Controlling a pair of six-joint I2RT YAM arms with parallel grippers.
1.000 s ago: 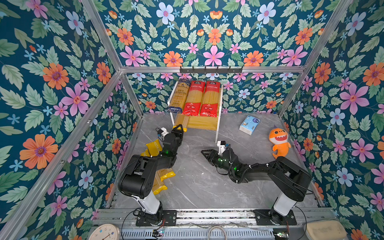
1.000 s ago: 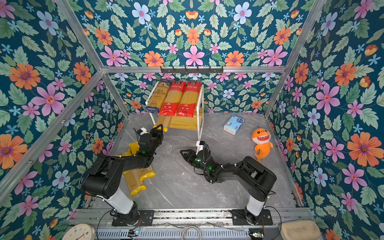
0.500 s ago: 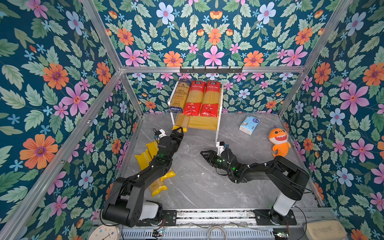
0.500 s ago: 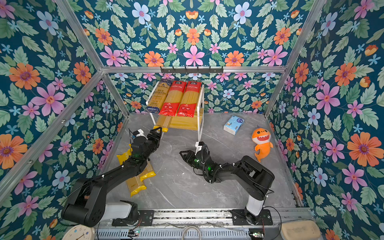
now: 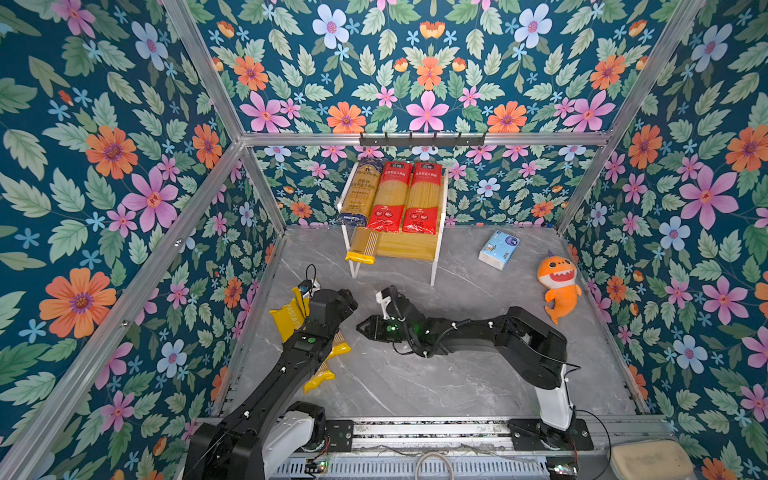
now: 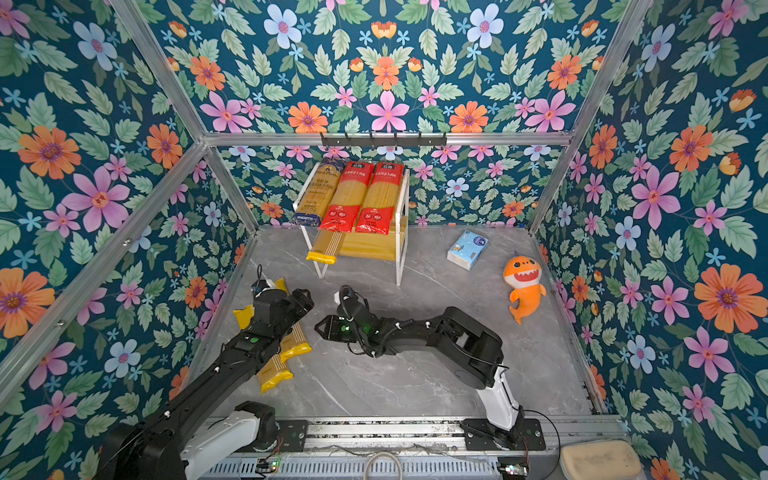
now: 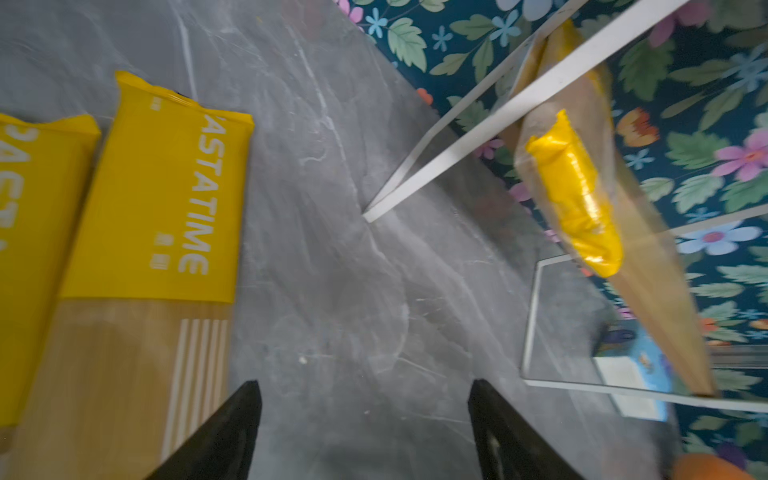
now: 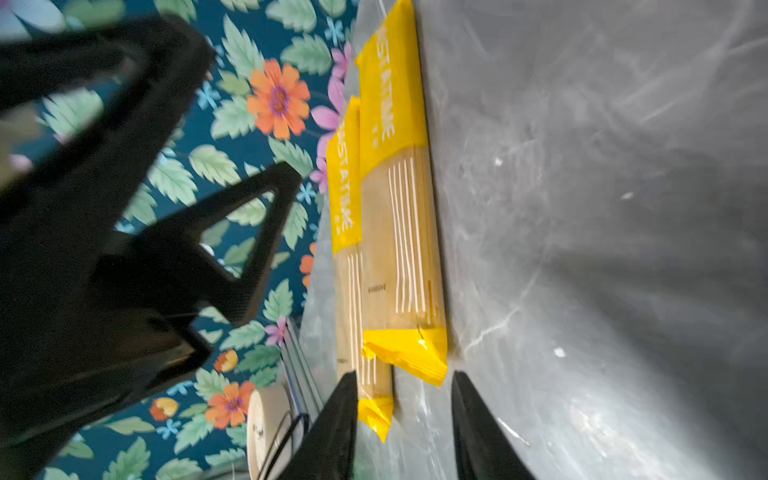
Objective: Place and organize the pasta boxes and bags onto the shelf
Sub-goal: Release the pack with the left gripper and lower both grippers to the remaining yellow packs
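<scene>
Risk starts at the left gripper [image 7: 365,386]: its jaws are wide and empty over the grey marble tabletop [image 7: 332,270]. Two flat yellow PASTATIME spaghetti packs [image 7: 158,187] lie close together just beside it, so a pinch might catch both or slip on the film. The right gripper [image 8: 404,374], narrowly parted and empty, faces those packs, and the arms could clash. Beyond, on the slanted two-tier white-framed shelf [image 5: 409,249], a third yellow pack [image 5: 360,253] overhangs the lower board and could be nudged off.
</scene>
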